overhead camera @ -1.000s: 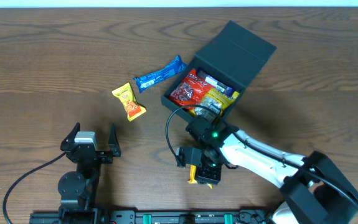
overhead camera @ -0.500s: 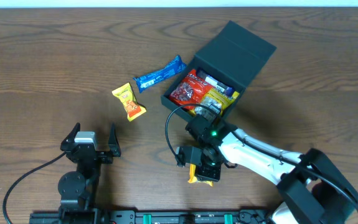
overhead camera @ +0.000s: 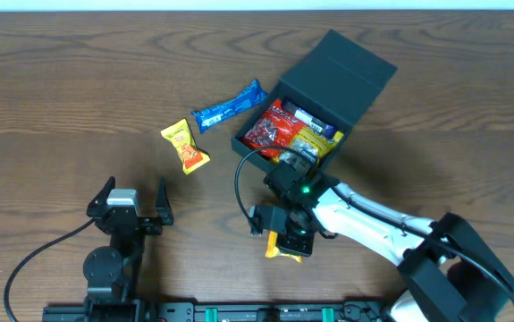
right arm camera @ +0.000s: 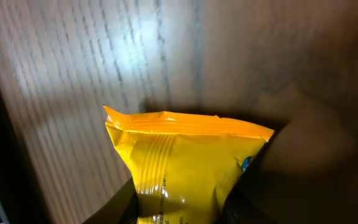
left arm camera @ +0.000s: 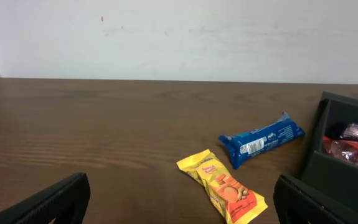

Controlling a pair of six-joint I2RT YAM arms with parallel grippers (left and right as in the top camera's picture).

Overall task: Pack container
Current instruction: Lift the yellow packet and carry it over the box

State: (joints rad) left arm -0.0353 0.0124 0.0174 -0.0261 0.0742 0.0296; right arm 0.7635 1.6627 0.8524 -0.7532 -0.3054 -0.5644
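Container (overhead camera: 315,98) sits lid-open toward the back right of the table (overhead camera: 60,80), with a red packet (overhead camera: 268,131) and a couple more inside. What's changed in the last second is the right gripper (overhead camera: 285,243) near the front edge - its jaws have pinched in onto the yellow snack packet (right arm camera: 179,162), which has nudged a bit left with it, so I'd say the pickup is on. Left gripper (overhead camera: 134,195) stays parked, jaws wide apart - the blue packet (overhead camera: 229,105) and orange-yellow packet (overhead camera: 185,146) are still unpacked.

One dark teal-green square cardboard box (overhead camera: 350,67), one blue foil snack bar (overhead camera: 228,106), two yellow plastic packets loose on the table, left packet (overhead camera: 185,147) and near packet (right arm camera: 179,165), three assorted packets (overhead camera: 270,132) in the box.
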